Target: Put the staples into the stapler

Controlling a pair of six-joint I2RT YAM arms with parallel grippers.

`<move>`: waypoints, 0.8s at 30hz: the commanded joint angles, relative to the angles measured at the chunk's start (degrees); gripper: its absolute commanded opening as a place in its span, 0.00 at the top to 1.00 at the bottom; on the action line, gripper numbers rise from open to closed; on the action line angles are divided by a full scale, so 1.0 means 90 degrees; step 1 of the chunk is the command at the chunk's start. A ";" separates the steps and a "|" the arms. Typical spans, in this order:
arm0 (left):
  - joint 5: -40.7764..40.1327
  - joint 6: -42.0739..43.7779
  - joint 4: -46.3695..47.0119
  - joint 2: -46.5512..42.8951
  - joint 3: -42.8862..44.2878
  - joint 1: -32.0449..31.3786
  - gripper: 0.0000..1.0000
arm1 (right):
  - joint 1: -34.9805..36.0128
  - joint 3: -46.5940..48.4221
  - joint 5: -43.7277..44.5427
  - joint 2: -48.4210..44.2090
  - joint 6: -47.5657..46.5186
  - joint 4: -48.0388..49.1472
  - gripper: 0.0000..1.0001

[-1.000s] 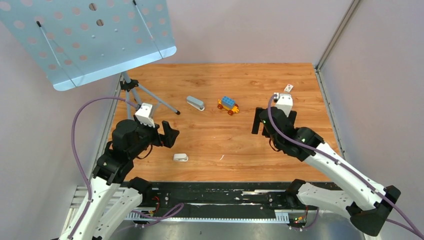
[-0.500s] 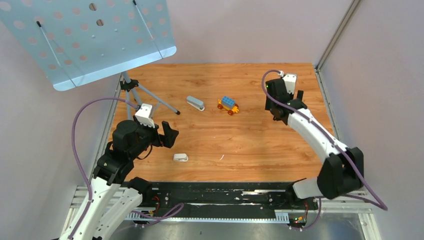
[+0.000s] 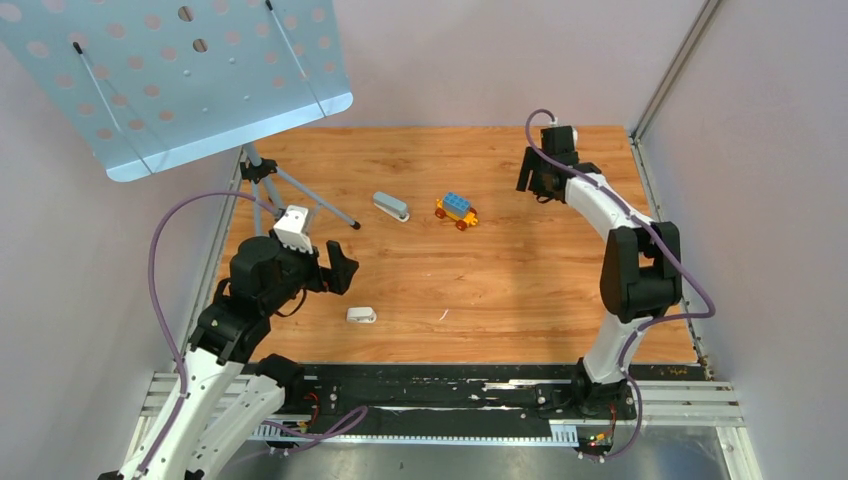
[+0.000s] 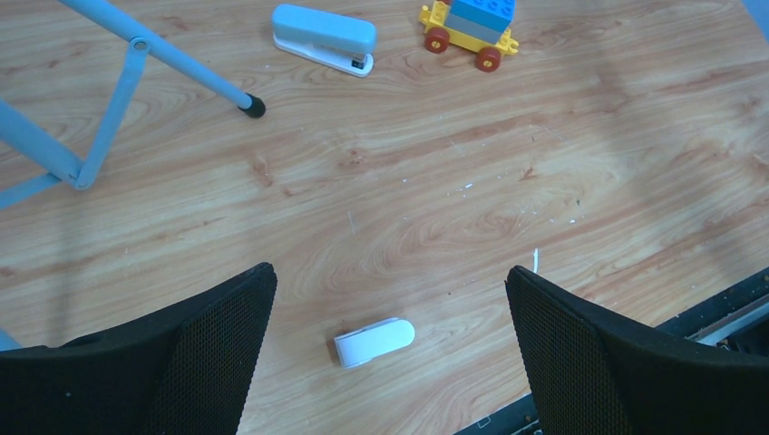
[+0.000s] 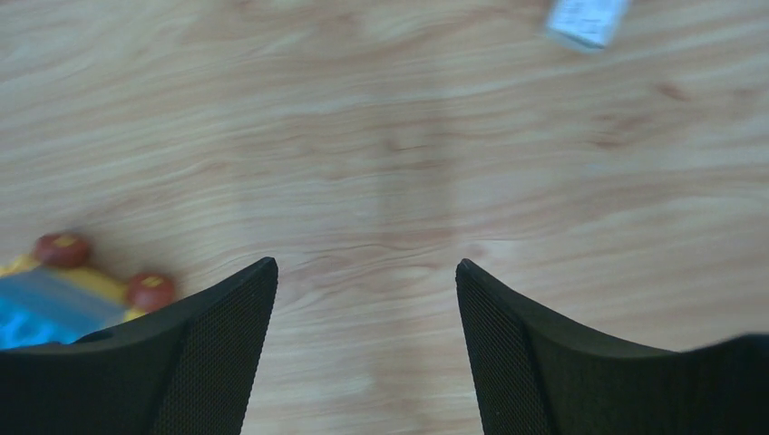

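Note:
The light blue stapler [image 3: 391,206] lies shut on the wood at the back centre; it also shows in the left wrist view [image 4: 325,39]. I see no grey ribbed staple strips in any view. My left gripper [image 3: 340,268] is open and empty [image 4: 390,272], hovering above a small white rounded object [image 4: 374,341], seen also from above [image 3: 361,315]. My right gripper [image 3: 530,180] is open and empty [image 5: 367,272] over bare wood at the back right, far from the stapler. A small white printed box [image 5: 588,20] lies beyond it.
A blue-and-yellow toy brick car [image 3: 456,210] stands right of the stapler [image 4: 469,23] [image 5: 54,290]. A blue perforated music stand [image 3: 170,80] overhangs the back left, its tripod leg [image 4: 172,59] reaching onto the wood. A thin pale sliver [image 4: 535,261] lies near the front edge.
My right arm has swung from the middle right of the table to the back right and stretched out, now covering the white box in the top view. My left arm barely moved.

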 commanded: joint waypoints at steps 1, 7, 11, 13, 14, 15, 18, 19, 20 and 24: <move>-0.0119 -0.0009 -0.0091 0.0087 -0.0019 -0.0024 0.00 | 0.0563 0.0125 -0.2308 0.0269 -0.0802 0.0810 0.25; -0.0118 0.0004 -0.0126 0.0122 0.0022 -0.0025 0.00 | 0.1759 0.0814 -0.3025 0.0825 -0.2543 0.1022 0.25; -0.0149 0.0005 -0.0136 0.0110 0.0027 -0.0024 0.00 | 0.2222 0.1526 -0.3487 0.1504 -0.2857 0.0984 0.29; -0.0178 -0.0002 -0.0144 0.0119 0.0022 -0.0027 0.00 | 0.2447 0.1951 -0.3445 0.1862 -0.3028 0.0948 0.30; -0.0186 -0.0004 -0.0149 0.0120 0.0031 -0.0024 0.00 | 0.2541 0.2221 -0.3418 0.2045 -0.3106 0.0936 0.30; -0.0182 -0.0002 -0.0159 0.0113 0.0032 -0.0024 0.00 | 0.2629 0.2426 -0.3423 0.2220 -0.3157 0.0947 0.30; -0.0190 0.0005 -0.0154 0.0076 0.0032 -0.0024 0.00 | 0.2823 0.3023 -0.3528 0.2781 -0.3216 0.0909 0.30; -0.0195 0.0000 -0.0156 0.0076 0.0032 -0.0024 0.00 | 0.2883 0.3203 -0.3539 0.2923 -0.3243 0.0879 0.30; -0.0204 -0.0004 -0.0162 0.0069 0.0032 -0.0024 0.00 | 0.2925 0.3363 -0.3535 0.3058 -0.3278 0.0844 0.30; -0.0230 -0.0009 -0.0164 0.0042 0.0025 -0.0025 0.00 | 0.3080 0.3750 -0.3505 0.3440 -0.3398 0.0805 0.32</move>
